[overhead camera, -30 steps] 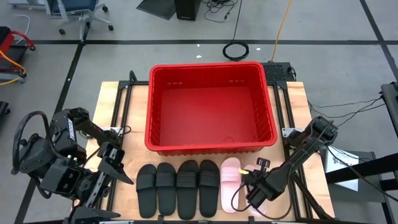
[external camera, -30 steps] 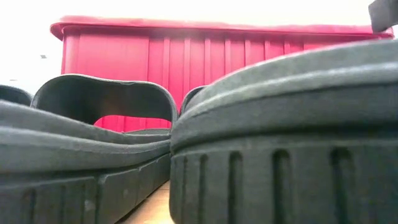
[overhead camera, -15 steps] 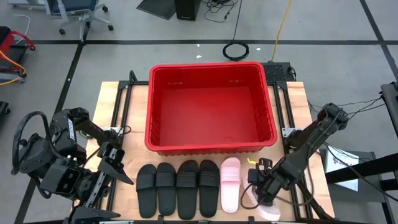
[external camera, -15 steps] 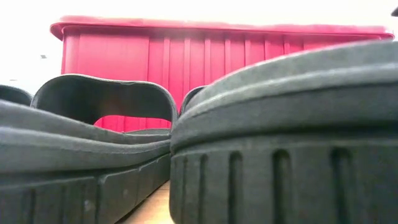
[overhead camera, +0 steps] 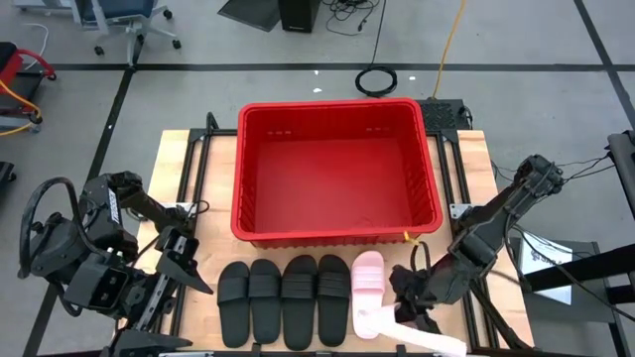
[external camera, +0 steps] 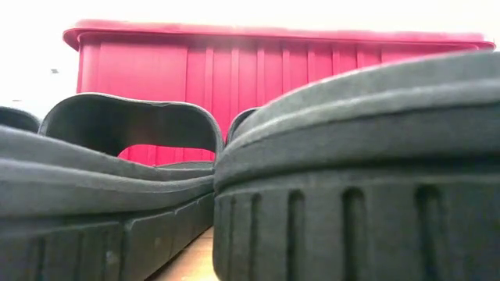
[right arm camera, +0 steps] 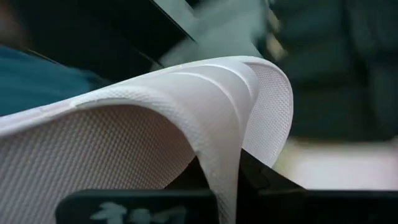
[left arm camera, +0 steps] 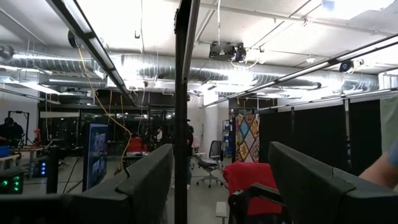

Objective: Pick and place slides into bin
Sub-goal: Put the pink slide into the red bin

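- The right gripper is seen high over the front right part of the worktop, with one pale pink slide lifted and turned crosswise near the front edge.
- In the right wrist view the pink strap fills the frame, and the fingers appear clamped on it; this is judged from the raised sandal, as the pads themselves are hidden.
- The second pink slide lies flat just beside it, next to the four black slides lined up along the front edge.
- The red bin stands at the middle back of the worktop and holds nothing visible.
- The left gripper is parked at the front left corner; its fingers are apart with nothing between them.
- Risk: the grip seems to be on the strap alone, so the sole hangs and could swing or slip out during the lift.
- Risk: the dangling sole could catch on the bin's near rim if not carried high enough.
- Risk: the neighbouring pink slide could be nudged by the arm or sole.
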`<state>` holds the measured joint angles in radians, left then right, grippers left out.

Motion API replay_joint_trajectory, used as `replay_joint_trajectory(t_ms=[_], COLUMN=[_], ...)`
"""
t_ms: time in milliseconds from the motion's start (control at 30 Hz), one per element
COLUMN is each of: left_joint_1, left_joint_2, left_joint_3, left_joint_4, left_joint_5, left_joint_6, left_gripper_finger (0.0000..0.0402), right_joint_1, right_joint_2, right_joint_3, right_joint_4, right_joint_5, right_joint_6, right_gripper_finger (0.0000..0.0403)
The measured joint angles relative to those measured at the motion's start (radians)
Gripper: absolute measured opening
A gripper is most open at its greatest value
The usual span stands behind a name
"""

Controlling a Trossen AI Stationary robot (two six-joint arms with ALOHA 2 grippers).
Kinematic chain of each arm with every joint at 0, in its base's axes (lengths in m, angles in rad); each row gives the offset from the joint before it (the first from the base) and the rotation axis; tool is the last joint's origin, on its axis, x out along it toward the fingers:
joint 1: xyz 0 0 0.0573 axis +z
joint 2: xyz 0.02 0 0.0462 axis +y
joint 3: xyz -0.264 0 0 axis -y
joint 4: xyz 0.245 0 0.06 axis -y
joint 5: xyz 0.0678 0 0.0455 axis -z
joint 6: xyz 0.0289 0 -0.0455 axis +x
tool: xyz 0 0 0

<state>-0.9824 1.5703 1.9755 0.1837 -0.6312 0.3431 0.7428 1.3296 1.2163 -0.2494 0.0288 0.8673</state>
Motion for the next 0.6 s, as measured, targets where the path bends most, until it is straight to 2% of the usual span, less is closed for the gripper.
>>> replay_joint_trajectory(t_ms=[333, 467, 600], left_joint_1=[0.0, 0.0, 0.0], left_joint_2=[0.0, 0.0, 0.0], left_joint_3=[0.0, 0.0, 0.0], left_joint_4=[0.0, 0.0, 0.001], left_joint_5=[0.0, 0.0, 0.0], left_joint_6=[-0.005, -0.005, -0.005], left_gripper_finger=[0.0273, 0.0273, 0.0273], right_joint_1=[-0.08, -0.108, -0.143], right_joint_2=[0.004, 0.004, 0.006], right_joint_3=[0.0, 0.001, 0.026], right_joint_4=[0.615, 0.746, 0.757], right_joint_5=[0.0, -0.004, -0.019], right_joint_6=[-0.292, -0.408, -0.445], right_gripper_finger=[0.0004, 0.0004, 0.0004])
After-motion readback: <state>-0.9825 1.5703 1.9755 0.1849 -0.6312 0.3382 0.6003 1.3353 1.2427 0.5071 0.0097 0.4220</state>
